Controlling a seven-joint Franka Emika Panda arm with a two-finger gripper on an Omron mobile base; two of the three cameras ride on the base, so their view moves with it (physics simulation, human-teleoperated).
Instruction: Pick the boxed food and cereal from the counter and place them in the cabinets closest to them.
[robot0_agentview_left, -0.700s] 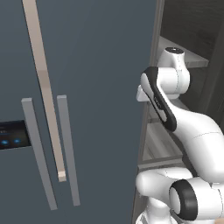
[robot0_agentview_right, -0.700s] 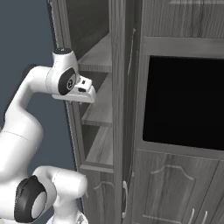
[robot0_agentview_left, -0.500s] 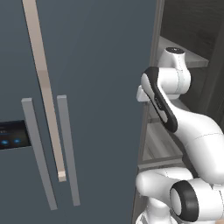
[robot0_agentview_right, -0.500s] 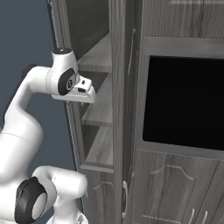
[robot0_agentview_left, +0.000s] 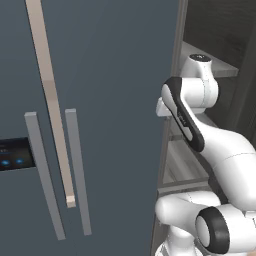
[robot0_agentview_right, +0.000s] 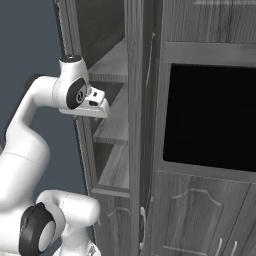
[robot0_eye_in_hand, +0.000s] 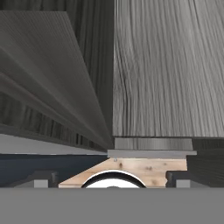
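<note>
My arm reaches into the open dark wood-grain cabinet (robot0_agentview_right: 112, 135) that stands beside the fridge. The white hand (robot0_agentview_right: 92, 102) is level with the middle shelf (robot0_agentview_left: 186, 159), and its fingers are hidden behind the hand itself. In the hand view my gripper (robot0_eye_in_hand: 111, 178) is open. Its two dark fingertips (robot0_eye_in_hand: 41, 178) stand far apart with nothing between them, facing grey wood-grain panels (robot0_eye_in_hand: 153, 78). The boxed food, the cereal and the counter are out of view.
The smooth blue-grey fridge (robot0_agentview_left: 110, 90) with long bar handles (robot0_agentview_left: 77, 170) stands close on the arm's left. Right of the open door are a black built-in appliance recess (robot0_agentview_right: 210, 120) and shut panelled lower doors (robot0_agentview_right: 200, 215).
</note>
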